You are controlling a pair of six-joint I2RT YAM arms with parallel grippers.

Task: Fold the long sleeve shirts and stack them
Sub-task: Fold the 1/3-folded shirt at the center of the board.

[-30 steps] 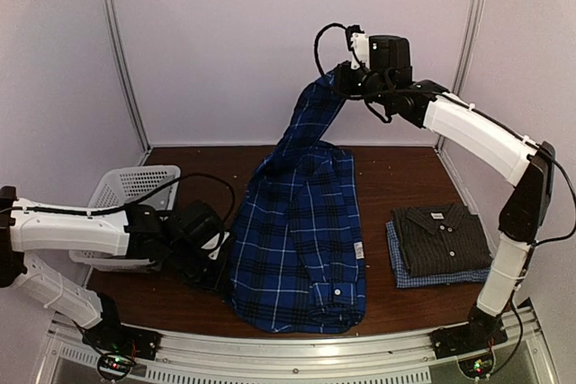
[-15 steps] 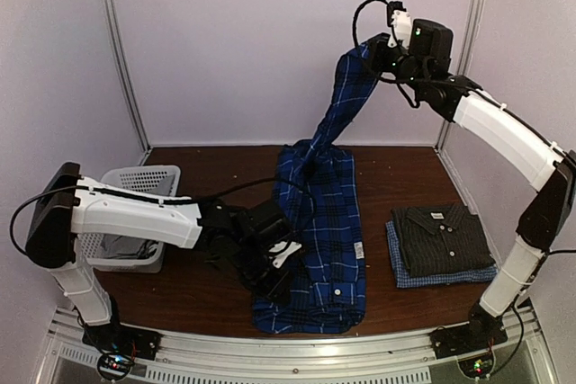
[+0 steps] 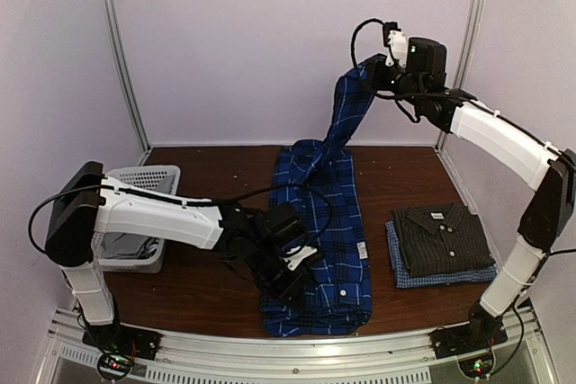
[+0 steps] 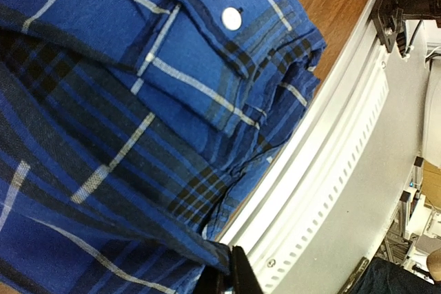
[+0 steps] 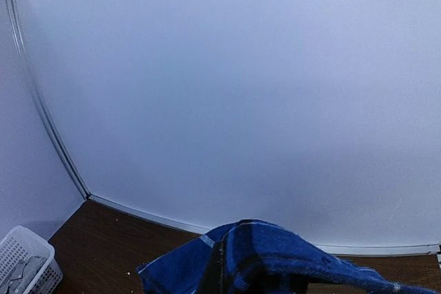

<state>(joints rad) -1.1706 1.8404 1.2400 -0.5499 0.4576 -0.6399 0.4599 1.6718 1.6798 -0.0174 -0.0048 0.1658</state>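
Note:
The royal-blue plaid shirt (image 3: pixel 324 222) lies lengthwise on the table's middle, its far end pulled up in a strip. My right gripper (image 3: pixel 367 74) is shut on that raised end high near the back wall; the cloth drapes over its fingers in the right wrist view (image 5: pixel 275 259). My left gripper (image 3: pixel 297 267) is shut on the shirt's left edge, folded over onto its middle near the front; the left wrist view shows plaid cloth (image 4: pixel 138 122) pinched at the fingertips (image 4: pixel 238 277). The dark grey checked shirt (image 3: pixel 443 236) lies folded on the pale blue one (image 3: pixel 407 278) at right.
A white mesh basket (image 3: pixel 135 213) stands at the left, also seen in the right wrist view (image 5: pixel 24 263). The table's metal front rail (image 3: pixel 297 348) runs just beyond the shirt's near hem. The back wall is close behind the right gripper.
My left gripper has carried the shirt's left edge rightward over the middle, narrowing it. My right gripper rose and moved right with the far end, then dipped slightly.

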